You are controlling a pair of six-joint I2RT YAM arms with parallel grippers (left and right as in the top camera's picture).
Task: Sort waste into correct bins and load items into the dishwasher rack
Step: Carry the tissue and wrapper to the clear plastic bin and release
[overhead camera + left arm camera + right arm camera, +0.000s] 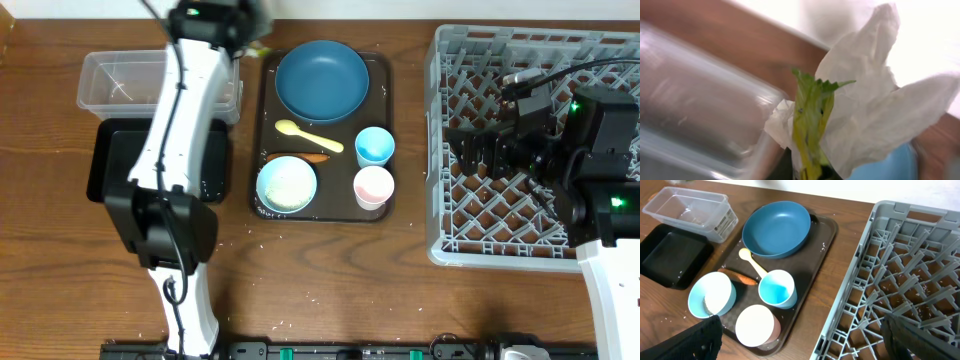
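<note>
Crumpled paper point(865, 115) with its green wrapper point(810, 120) appears clamped in the left gripper point(815, 175). The clear tub point(120, 80) lies just left. The right gripper point(475, 150) hangs released over the rack point(900, 280).

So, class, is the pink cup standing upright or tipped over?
Upright. The pink cup stands on the brown tray with its round mouth facing up in both the overhead and right wrist views.

My left gripper point(252, 35) pinches the crumpled white paper point(875, 100); its yellow-green wrapper point(810, 125) stands upright above my fingertips. The clear tub point(695, 100) lies blurred, just left of them.
</note>
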